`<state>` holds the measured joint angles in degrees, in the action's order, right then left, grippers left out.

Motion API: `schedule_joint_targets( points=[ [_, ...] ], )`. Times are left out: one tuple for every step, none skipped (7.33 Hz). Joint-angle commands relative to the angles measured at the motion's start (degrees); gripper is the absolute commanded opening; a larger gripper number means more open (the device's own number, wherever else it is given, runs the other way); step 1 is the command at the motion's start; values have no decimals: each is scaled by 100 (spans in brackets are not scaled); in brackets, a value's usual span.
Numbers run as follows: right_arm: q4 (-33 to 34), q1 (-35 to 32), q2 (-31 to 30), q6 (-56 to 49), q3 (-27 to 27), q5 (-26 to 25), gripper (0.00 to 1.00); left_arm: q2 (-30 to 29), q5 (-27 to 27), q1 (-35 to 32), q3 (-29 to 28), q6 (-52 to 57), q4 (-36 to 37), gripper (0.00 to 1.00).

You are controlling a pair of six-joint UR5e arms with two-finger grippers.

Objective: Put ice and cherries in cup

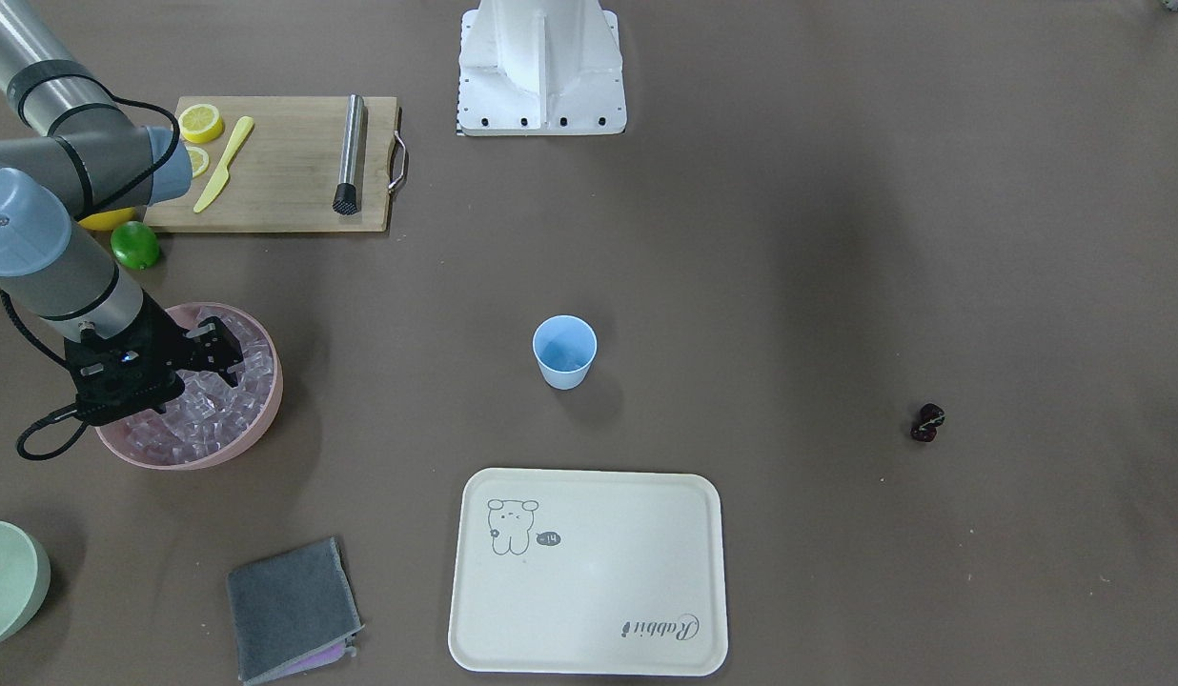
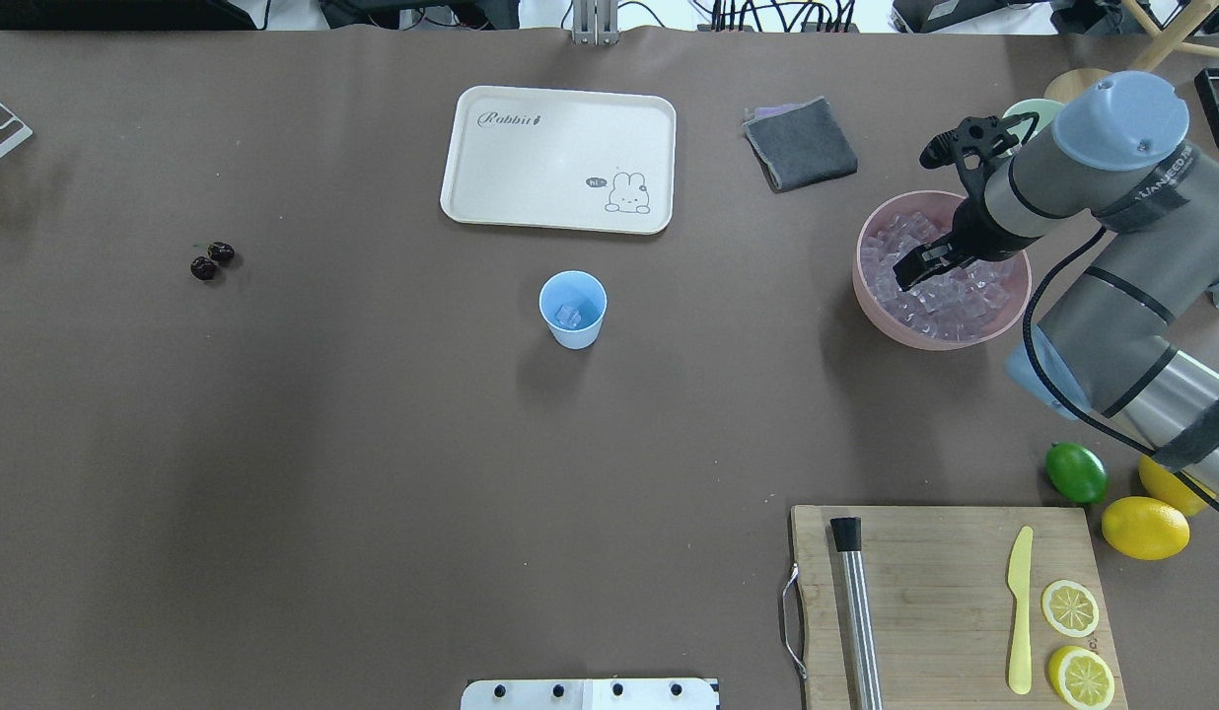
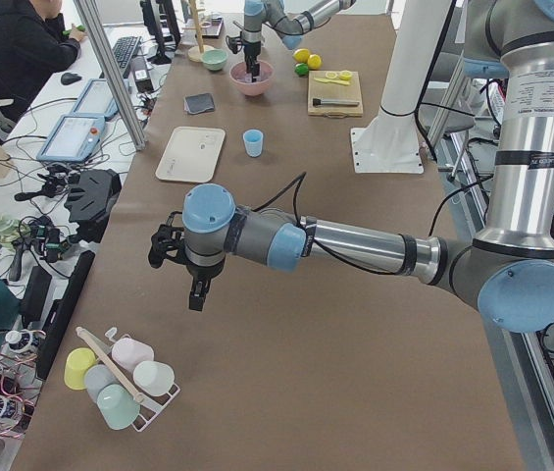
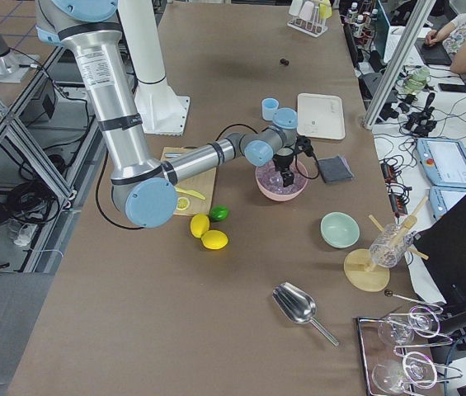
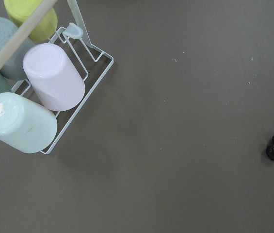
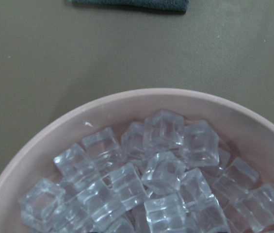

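The light blue cup (image 2: 572, 310) stands mid-table with one ice cube (image 2: 568, 316) inside; it also shows in the front view (image 1: 564, 352). The ice (image 6: 161, 170) fills the pink bowl (image 2: 871, 296). My right gripper (image 2: 915, 268) hangs just above the ice in the bowl with its jaws apart and nothing between them; it also shows in the front view (image 1: 225, 353). The cherries (image 2: 211, 260) lie alone on the table far to the left. My left gripper (image 3: 196, 299) shows only in the exterior left view, above the table; I cannot tell if it is open.
A cream tray (image 2: 560, 158) lies beyond the cup and a grey cloth (image 2: 800, 145) beside it. A cutting board (image 2: 945, 592) holds lemon slices, a yellow knife and a metal muddler. A lime (image 2: 1076, 472), lemons and a pale green bowl (image 1: 8, 581) are near the right arm. A cup rack (image 5: 44, 87) is under the left wrist.
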<state>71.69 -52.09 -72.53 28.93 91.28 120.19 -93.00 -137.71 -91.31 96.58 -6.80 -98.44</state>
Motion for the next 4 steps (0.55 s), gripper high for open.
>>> schedule_joint_targets(
  points=[
    [-6, 32, -6, 34, 4, -21, 66, 10, -1, -10, 9, 3, 0, 98],
    [-14, 32, -6, 34, 4, -30, 50, 10, -18, -10, 36, -6, 0, 98],
    [-14, 23, -15, 34, 4, -39, 44, 10, -10, -10, 36, -6, 0, 98],
    [-14, 32, -15, 34, 4, -39, 35, 10, -10, -10, 19, 3, 0, 98]
  ],
)
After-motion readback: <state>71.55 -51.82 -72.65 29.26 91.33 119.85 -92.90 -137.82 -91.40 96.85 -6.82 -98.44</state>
